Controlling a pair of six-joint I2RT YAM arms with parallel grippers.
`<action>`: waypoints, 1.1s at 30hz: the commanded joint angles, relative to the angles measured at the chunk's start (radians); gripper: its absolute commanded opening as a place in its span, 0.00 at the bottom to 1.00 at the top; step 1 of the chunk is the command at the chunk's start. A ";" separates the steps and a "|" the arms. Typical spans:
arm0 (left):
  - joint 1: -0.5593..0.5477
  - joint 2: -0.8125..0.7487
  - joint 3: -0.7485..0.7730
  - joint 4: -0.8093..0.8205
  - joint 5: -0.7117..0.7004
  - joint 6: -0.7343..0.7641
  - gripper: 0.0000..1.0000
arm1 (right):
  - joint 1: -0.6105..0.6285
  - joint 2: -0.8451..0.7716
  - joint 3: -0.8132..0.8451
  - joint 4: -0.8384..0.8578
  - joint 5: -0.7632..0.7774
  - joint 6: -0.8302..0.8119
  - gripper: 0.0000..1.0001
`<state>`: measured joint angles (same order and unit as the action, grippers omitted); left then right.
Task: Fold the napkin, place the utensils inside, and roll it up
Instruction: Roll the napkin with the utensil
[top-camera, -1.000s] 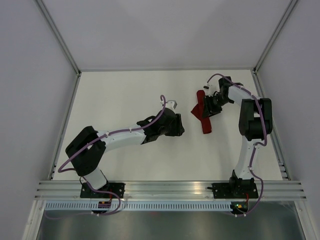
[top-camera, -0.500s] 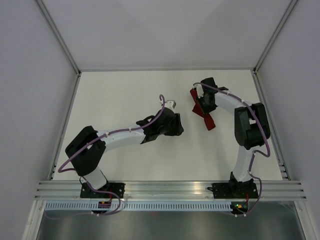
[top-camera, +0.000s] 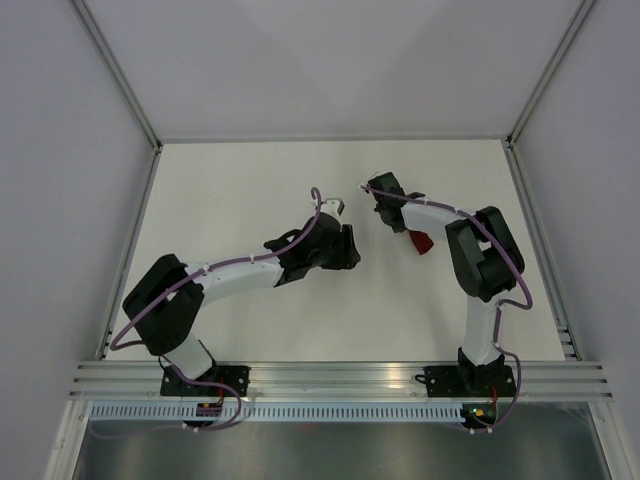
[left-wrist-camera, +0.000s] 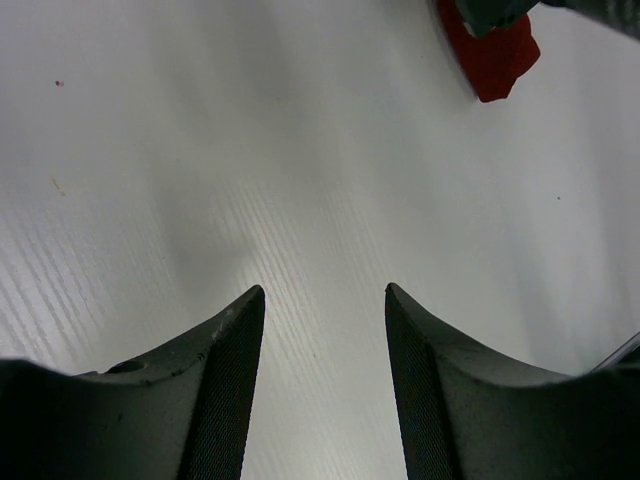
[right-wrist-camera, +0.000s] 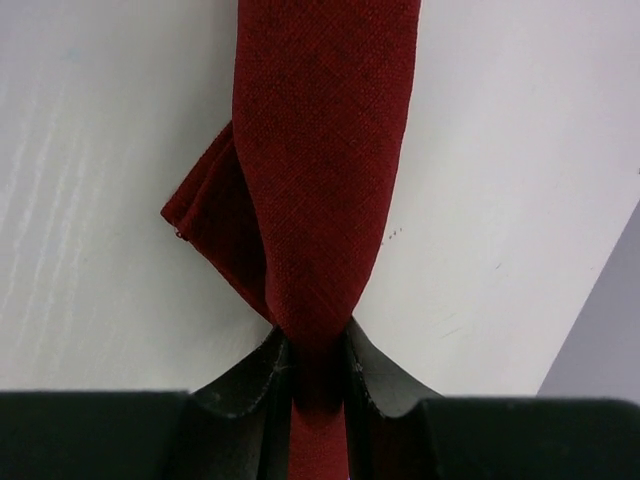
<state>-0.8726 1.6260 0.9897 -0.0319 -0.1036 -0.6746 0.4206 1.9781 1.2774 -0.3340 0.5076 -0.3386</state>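
The plain dark red cloth napkin showed an even maroon weave with no pattern, darker in its folds. The smooth table top was white, faintly streaked. The left gripper and right gripper were matte black. The left arm and right arm were white and black, with purple cables. The far wall was pale grey.

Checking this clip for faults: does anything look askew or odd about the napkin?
Yes. The napkin is not lying flat. It is bunched into a narrow, twisted strip and pinched between the fingers of the right claw, with one folded corner sticking out to the side.
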 joint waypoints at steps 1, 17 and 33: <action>0.018 -0.074 -0.008 -0.008 0.015 0.055 0.57 | 0.018 0.030 0.029 0.013 0.146 -0.069 0.26; 0.060 -0.101 0.003 -0.028 0.041 0.092 0.57 | 0.063 0.021 0.134 -0.197 0.002 0.006 0.48; 0.069 -0.094 0.003 -0.025 0.054 0.096 0.58 | 0.063 0.028 0.166 -0.296 -0.182 0.052 0.47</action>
<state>-0.8127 1.5585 0.9844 -0.0586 -0.0681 -0.6247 0.4805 2.0262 1.4193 -0.5343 0.3580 -0.3023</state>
